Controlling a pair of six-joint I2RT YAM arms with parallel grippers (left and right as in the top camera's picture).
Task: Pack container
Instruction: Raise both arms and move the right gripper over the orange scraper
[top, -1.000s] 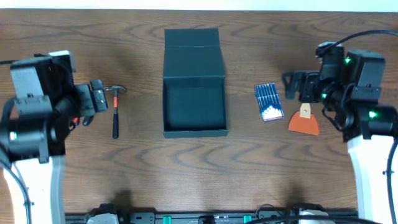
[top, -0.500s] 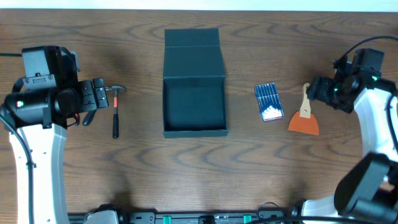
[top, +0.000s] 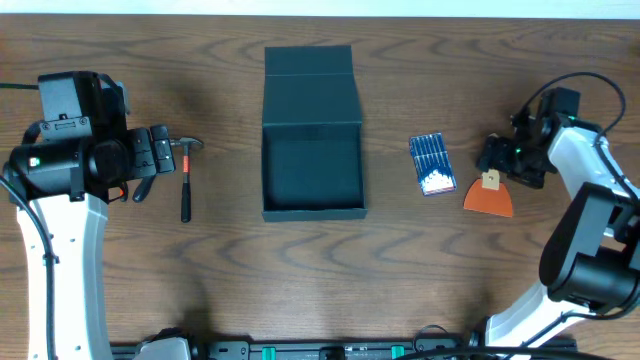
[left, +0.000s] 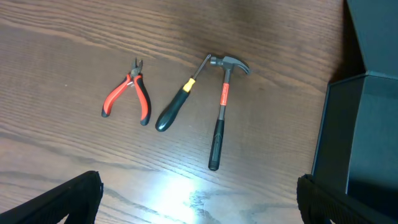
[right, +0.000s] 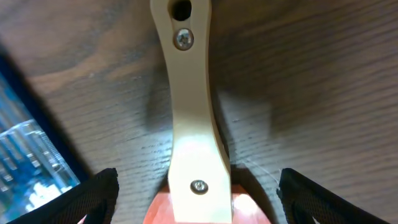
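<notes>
Closing on the scraper (top: 489, 195), the right gripper (top: 497, 160) now sits over the top of its pale handle. Half a second ago it stood further off toward 2 o'clock from the tool. In the right wrist view the handle (right: 189, 124) runs straight down the middle. The dark fingertips (right: 87, 199) show in the two lower corners, well apart, so the jaws are released and straddle the handle without touching it. I judge that a grasp of the scraper is the step in hand.

The left gripper (top: 158, 158) has hardly stirred in that half second. It hangs near the hammer (top: 185, 180) with its jaws spread wide and nothing between them. Its wrist view looks down on the pliers (left: 129, 96), the screwdriver (left: 180, 99) and the hammer, all lying loose on the desk (top: 300, 280).

Nothing lies in the container (top: 312, 150) yet, so the packing has not begun. The blue case (top: 432, 163) also waits, just beside the scraper on its 9 o'clock side.

The container sits at the middle of the desk, between the two sets of tools. Its flap lid is laid back toward 12 o'clock and its open cavity is toward 6 o'clock. With the lid open, its long axis runs from 12 to 6, and its mouth faces straight up at the overhead camera. From the scraper it lies toward 9 o'clock, beyond the blue case.
</notes>
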